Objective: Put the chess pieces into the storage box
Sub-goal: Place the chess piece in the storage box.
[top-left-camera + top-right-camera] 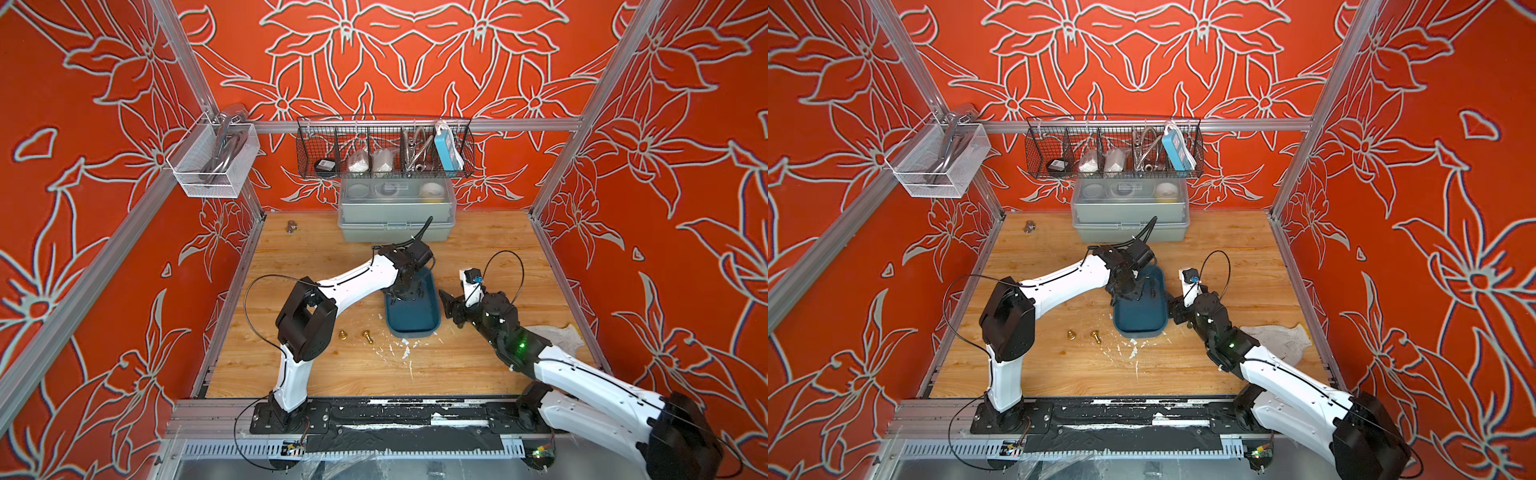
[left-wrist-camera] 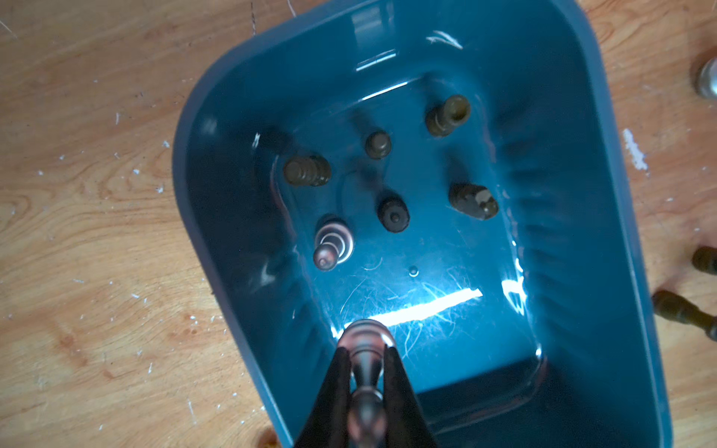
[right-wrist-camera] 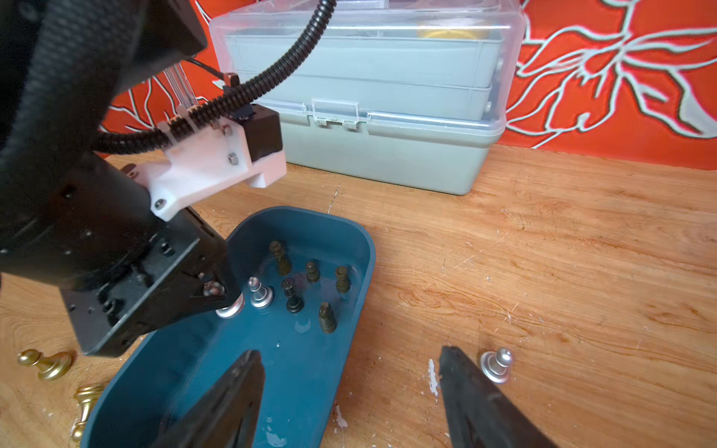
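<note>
The left fingers (image 2: 335,388) were clenched on a silver chess piece (image 2: 366,364), its long axis in line with them and its round base pointing down into the storage box (image 2: 558,217). The base hung by the box wall on the left arm's side, just beside a standing silver piece (image 2: 332,242) and clear of the five dark pieces (image 2: 394,215) further in. Whether it touched the floor I could not tell. To my eye, only a straight let-go was wanted.

The right fingers (image 3: 232,399) stood released beside the box's right wall. A silver pawn (image 3: 496,364) stood upright on the desk (image 3: 543,252) just outside one of them, so that arm was the nearer to it. Two gold pieces (image 1: 343,335) waited on the left arm's side.
</note>
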